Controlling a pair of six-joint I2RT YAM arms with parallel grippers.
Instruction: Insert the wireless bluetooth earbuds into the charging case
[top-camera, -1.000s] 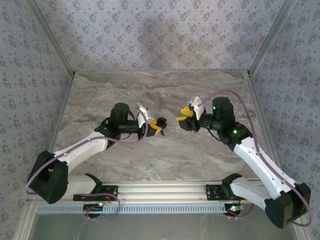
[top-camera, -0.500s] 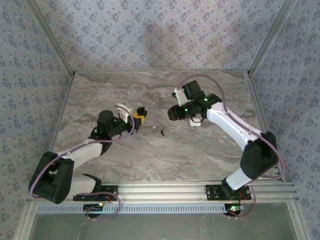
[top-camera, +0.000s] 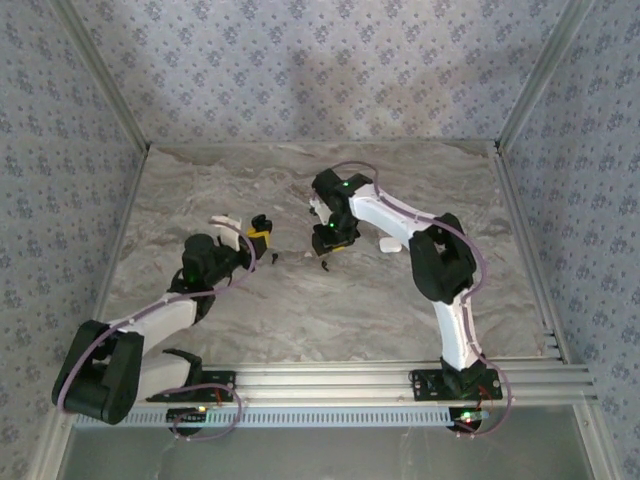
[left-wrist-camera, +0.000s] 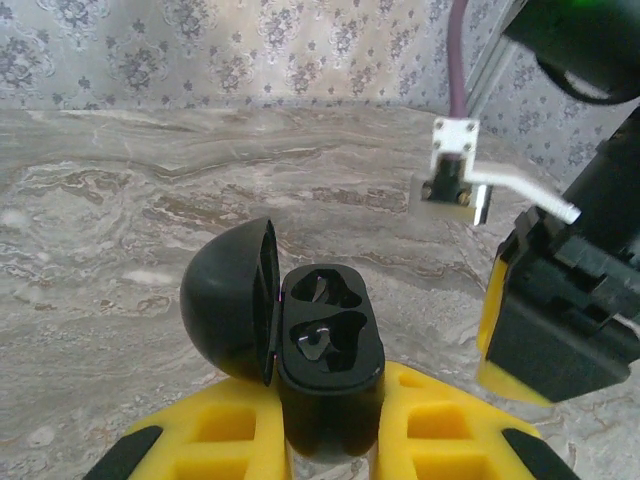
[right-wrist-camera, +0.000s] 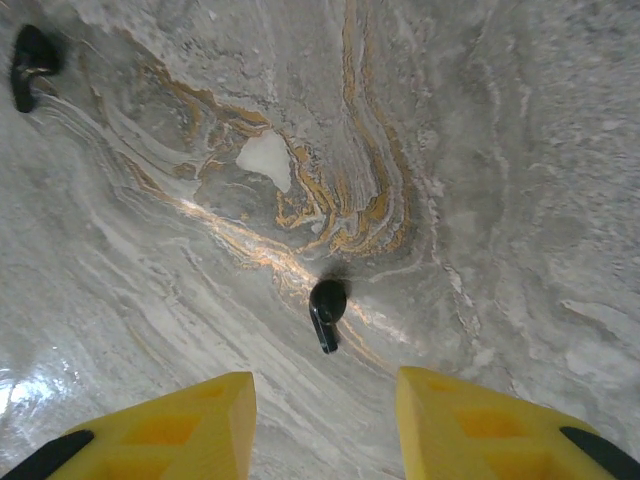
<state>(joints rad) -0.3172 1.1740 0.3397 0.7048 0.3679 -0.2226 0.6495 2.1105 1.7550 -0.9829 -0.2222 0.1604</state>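
Gripping the black charging case (left-wrist-camera: 325, 345) from both sides, the left fingers (left-wrist-camera: 225, 440) are closed on its lower body. The case's long axis runs straight away from those fingers toward the far wall. Its two earbud wells face upward, and the domed lid (left-wrist-camera: 225, 300) stands hinged open on the case's left side. A small glint shows in the nearer well; whether anything sits in it I cannot tell.

Just right of the case, a little to its near side, a first black earbud (top-camera: 272, 258) lies on the marble desk (right-wrist-camera: 500, 150), too small in the overhead view to read its direction.

Farther right of the case lies a second black earbud (right-wrist-camera: 325, 310), flat on the desk. Its round head points away from the right fingers (right-wrist-camera: 180, 425) and its stem points back toward them, so its long axis roughly lines up with the gap between them. Those fingers hang above it, spread apart and holding nothing.

Farthest right of the case, a small white object (top-camera: 392, 244) rests on the desk.
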